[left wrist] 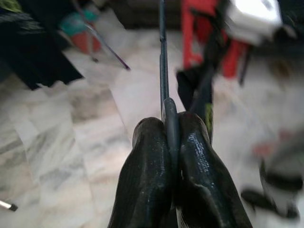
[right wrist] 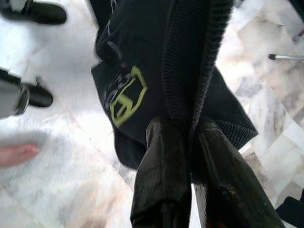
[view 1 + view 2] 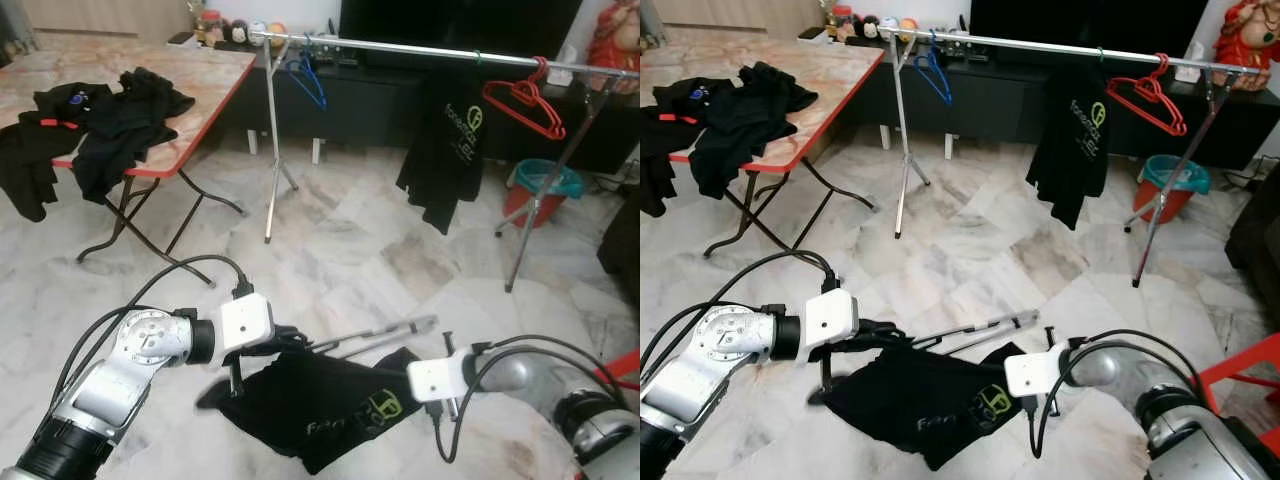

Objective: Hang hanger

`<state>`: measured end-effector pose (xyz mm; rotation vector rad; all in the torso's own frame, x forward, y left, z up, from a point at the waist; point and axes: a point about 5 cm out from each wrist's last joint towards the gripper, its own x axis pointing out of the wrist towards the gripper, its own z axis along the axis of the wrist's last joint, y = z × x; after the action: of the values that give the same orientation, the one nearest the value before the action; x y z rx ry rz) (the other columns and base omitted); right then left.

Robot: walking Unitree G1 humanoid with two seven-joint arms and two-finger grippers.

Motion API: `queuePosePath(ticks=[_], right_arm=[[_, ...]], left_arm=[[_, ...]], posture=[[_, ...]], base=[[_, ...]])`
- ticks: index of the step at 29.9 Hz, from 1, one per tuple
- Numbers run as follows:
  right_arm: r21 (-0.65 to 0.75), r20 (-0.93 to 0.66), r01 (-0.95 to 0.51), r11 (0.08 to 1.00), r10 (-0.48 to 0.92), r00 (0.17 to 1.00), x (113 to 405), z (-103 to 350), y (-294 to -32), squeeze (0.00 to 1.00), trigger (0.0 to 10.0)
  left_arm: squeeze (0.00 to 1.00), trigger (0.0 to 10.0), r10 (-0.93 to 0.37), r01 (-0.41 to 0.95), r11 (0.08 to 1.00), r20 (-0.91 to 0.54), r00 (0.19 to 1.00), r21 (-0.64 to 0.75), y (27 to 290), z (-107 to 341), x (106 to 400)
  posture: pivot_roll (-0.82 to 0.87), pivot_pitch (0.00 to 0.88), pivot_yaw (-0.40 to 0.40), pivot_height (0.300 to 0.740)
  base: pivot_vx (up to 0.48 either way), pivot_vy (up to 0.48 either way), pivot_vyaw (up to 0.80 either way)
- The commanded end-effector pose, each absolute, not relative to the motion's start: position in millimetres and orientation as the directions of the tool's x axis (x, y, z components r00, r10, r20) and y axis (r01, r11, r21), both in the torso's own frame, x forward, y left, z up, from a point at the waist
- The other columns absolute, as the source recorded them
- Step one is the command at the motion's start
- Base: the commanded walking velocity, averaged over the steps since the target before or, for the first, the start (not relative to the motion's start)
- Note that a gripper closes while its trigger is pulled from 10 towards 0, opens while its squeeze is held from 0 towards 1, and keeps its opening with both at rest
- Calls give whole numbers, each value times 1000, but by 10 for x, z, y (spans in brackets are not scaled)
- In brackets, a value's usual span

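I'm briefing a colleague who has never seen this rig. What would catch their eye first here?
Most striking is the black T-shirt with a green logo, held low over the marble floor between the left gripper and right gripper; the left pinches a thin hanger, the right the shirt's collar. Behind stands a metal clothes rail with red hangers and another black shirt.

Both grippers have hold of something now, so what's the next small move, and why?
Probably move the left gripper with the hanger away from the shirt, while the right keeps holding the shirt. The left gripper is shut on the hanger, the right gripper is shut on the black shirt, and both hang low over the floor, well below the rail.
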<state>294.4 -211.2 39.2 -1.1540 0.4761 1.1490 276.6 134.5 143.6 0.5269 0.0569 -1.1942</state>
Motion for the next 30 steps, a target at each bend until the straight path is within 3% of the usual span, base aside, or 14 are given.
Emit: queuePosePath(ticks=[1,7,13,14,15,17,20,21,22,24,26,27,28,30], right_arm=[[-400,-775,-916,-6,535,335,2839,305,-2009,0,0],[-340,-734,-940,19,620,278,2722,143,-1696,0,0],[-319,-738,-947,22,621,263,2659,39,-1572,0,0],[-323,-726,-942,89,616,307,2683,32,-1576,0,0],[-323,-726,-942,89,616,307,2683,32,-1576,0,0],[-313,-720,-939,143,609,332,2690,18,-1591,0,0],[-333,-647,-881,336,599,473,2758,50,-1651,0,0],[-333,-647,-881,336,599,473,2758,50,-1651,0,0],[-324,-541,-774,544,565,623,2869,135,-1712,0,0],[-260,-445,-626,735,484,754,2963,202,-1796,0,0],[-178,-360,-359,916,279,890,3037,249,-1981,0,0],[-178,-360,-359,916,279,890,3037,249,-1981,0,0],[-99,-346,-169,981,126,930,3027,225,-2109,0,0],[-23,-349,-9,1000,0,937,2975,172,-2214,0,0]], left_arm=[[0,10000,-882,864,362,-172,439,349,1237,1629,2871],[0,10000,-853,820,499,-4,521,281,1043,1717,2957],[0,10000,-840,813,535,45,540,229,937,1744,2972],[0,10000,-806,776,589,85,586,226,931,1783,3025],[0,10000,-806,776,589,85,586,226,931,1783,3025],[0,10000,-721,684,689,132,680,240,972,1840,3131],[0,10000,-645,593,739,83,760,320,1113,1779,3207],[0,10000,-645,593,739,83,760,320,1113,1779,3207],[0,10000,-596,555,765,34,802,327,1235,1653,3231],[0,10000,-555,527,782,-14,832,334,1344,1521,3233],[0,10000,-492,494,809,-91,866,319,1499,1274,3192],[0,10000,-492,494,809,-91,866,319,1499,1274,3192],[0,10000,-443,463,841,-137,886,279,1607,1094,3149],[0,10000,-380,417,877,-187,906,237,1733,898,3093]], posture=[[51,0,-68,740],[52,0,-62,740],[57,0,-66,740],[56,0,-66,740],[56,0,-66,740],[65,0,-73,740],[58,0,-71,740],[58,0,-71,740],[48,0,-69,740],[47,0,-66,740],[38,0,-60,740],[38,0,-60,740],[40,0,-58,740],[42,0,-55,740]], base=[[0,0,0],[0,0,0],[0,0,0],[0,0,0],[0,0,0],[0,0,0],[0,0,0],[0,0,0],[0,0,0],[0,0,0],[0,0,0],[0,0,0],[0,0,0],[0,0,0]])
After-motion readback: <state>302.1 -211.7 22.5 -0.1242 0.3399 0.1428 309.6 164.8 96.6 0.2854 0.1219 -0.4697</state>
